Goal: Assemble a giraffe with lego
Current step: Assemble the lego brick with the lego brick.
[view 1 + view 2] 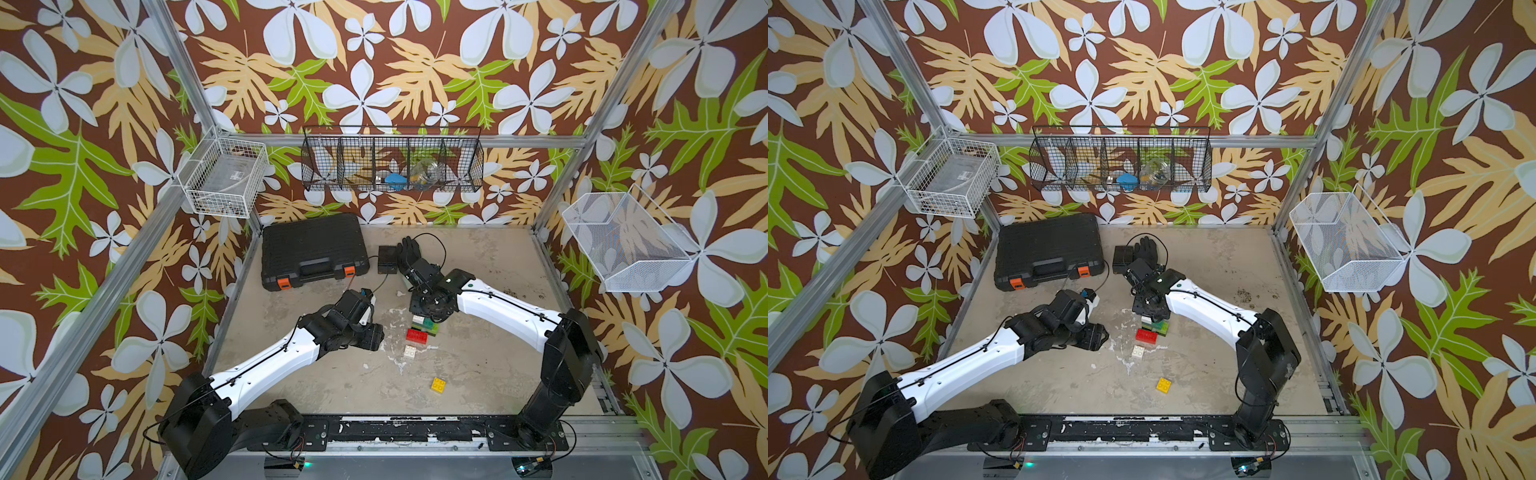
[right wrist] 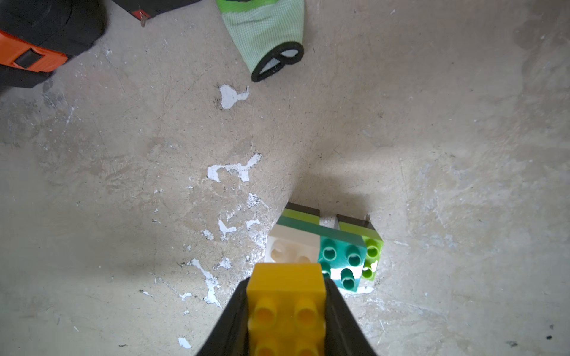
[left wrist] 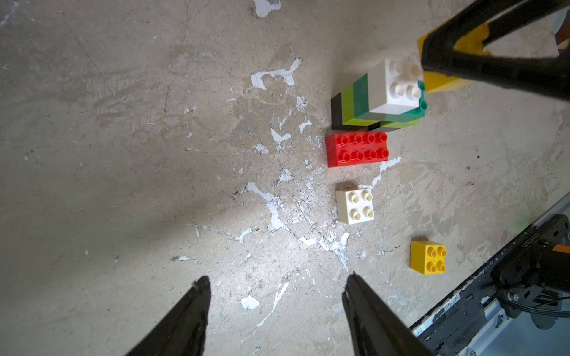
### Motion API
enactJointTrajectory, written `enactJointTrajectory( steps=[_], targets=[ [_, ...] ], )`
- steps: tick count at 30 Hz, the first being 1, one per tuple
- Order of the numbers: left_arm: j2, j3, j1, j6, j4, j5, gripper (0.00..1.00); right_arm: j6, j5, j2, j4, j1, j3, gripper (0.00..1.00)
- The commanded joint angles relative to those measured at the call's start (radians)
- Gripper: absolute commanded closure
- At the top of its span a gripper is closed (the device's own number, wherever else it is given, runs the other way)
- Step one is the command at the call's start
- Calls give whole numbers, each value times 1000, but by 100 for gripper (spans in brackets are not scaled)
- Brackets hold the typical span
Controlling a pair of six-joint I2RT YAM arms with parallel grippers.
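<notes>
**Right pincer** (image 2: 287, 280): clenched on a yellow brick (image 2: 287, 314), with one finger pressed to each side face and the studs turned toward the wrist camera.

**Giraffe** (image 2: 339, 249): it stands just below and ahead of the right pincer's tips. You see a short stack so far:
- two black feet, each with a lime block on top;
- a dark green body bridging the two legs;
- a white neck block (image 3: 391, 86) seated on one end of the body.

The held brick hangs close over that neck block. You cannot tell whether the two touch.

**Left pincer** (image 3: 277, 277): released, its fingers spread over the bare table (image 3: 123, 154) with nothing between them. It hovers apart from every brick.

**Loose bricks**: they run in a line away from the right pincer toward the robot's base, all with studs up.
- The red brick (image 3: 357, 149) lies just beside the giraffe's feet.
- The white brick (image 3: 354, 206) lies past the red one and does not touch it.
- The spare yellow brick (image 3: 428, 257) lies farthest out, well apart from the others.

All three sit ahead of the left pincer's tips, off to one side of its gap.
</notes>
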Motion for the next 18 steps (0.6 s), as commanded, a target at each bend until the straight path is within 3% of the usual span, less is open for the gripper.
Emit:
enactJointTrajectory(
  steps=[1, 18],
  targets=[
    [5, 6, 1, -1, 42, 14, 28, 7, 13, 26, -52, -1, 29, 100],
    [-17, -60, 1, 10, 90, 34, 28, 75, -19, 86, -58, -1, 60, 100]
  ],
)
